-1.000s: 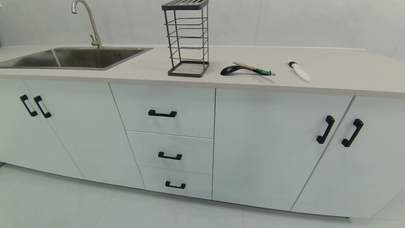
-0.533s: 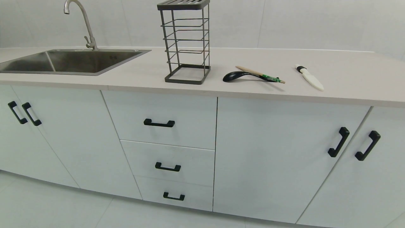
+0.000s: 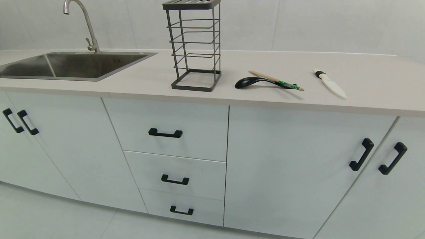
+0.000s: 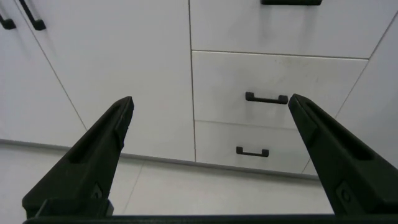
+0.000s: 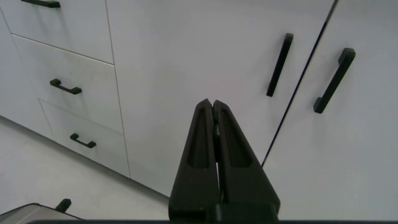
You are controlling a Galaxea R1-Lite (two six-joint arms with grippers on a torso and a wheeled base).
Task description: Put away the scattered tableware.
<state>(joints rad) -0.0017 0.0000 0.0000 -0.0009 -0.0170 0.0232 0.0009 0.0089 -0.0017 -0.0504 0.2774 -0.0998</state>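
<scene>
- Spoon (image 3: 247, 82), chopstick (image 3: 275, 80) and white knife (image 3: 329, 84) lie on the table (image 3: 132, 79), beside the wire rack (image 3: 194, 46).
- Left pincer (image 4: 211, 101) gapes wide, empty, facing drawers (image 4: 280, 78).
- Right pincer (image 5: 213, 104) is pressed closed, holding nothing.

A: First item?
B: Left gripper (image 4: 211, 101), black fingers (image 4: 93, 155) spread wide apart.
A: Behind it?
B: White drawers (image 4: 224, 74), stacked, each with a black handle (image 4: 267, 98). Cabinet door (image 4: 124, 62) beside them. Pale floor (image 4: 186, 193) below.
</scene>
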